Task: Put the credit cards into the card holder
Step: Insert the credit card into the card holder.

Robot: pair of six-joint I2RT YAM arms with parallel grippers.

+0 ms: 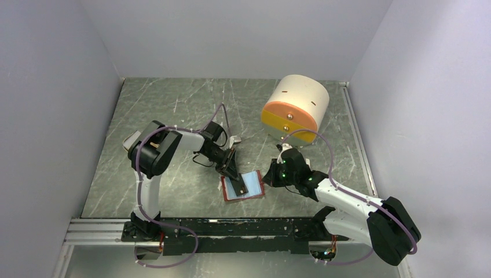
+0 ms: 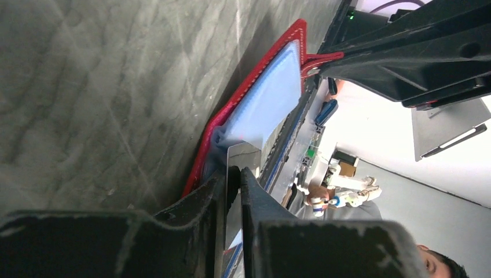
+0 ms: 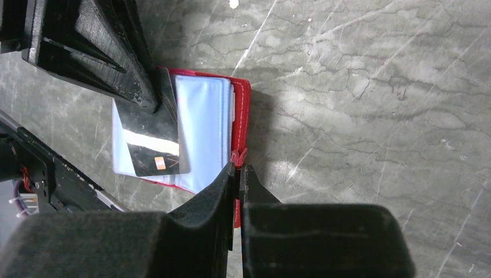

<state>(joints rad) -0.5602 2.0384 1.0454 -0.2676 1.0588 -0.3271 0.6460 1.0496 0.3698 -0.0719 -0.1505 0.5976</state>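
Right gripper up close has its black fingers squeezed nearly together on the red snap tab of the small red leather-like folding card holder. That holder lies open on the grey marbled tabletop just beyond those fingertips, pale blue pockets facing up. Left gripper is pinched almost shut too, gripping one end of a dark glossy rectangular credit card that sits over the pockets right past its fingertips, though whether the card's edge is actually inside a slot can't be made out.
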